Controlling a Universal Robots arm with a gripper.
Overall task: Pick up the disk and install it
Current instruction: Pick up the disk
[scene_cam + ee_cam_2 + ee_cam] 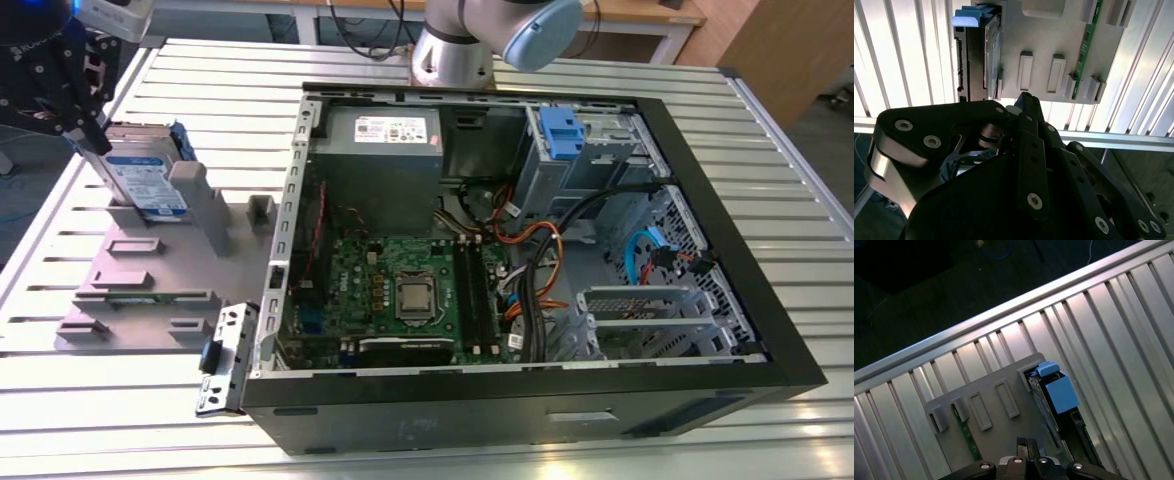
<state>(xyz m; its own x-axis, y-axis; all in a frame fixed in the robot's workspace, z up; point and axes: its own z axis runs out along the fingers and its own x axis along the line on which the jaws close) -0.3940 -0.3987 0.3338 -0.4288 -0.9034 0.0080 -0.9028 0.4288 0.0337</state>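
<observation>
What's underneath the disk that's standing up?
The disk stands upright in a slot of a grey holder, which lies on the slatted metal table. Its bottom edge is hidden inside the slot, so what it touches there cannot be seen.

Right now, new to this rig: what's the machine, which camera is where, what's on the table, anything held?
One robot arm with a black gripper. The exterior view comes from a camera off the arm, looking down on a slatted table. Both wrist views ride on the arm and look past the gripper. On the table: an open PC case and a grey holder. The disk stands upright in that holder. The gripper hangs close by it; no grasp shows.
</observation>
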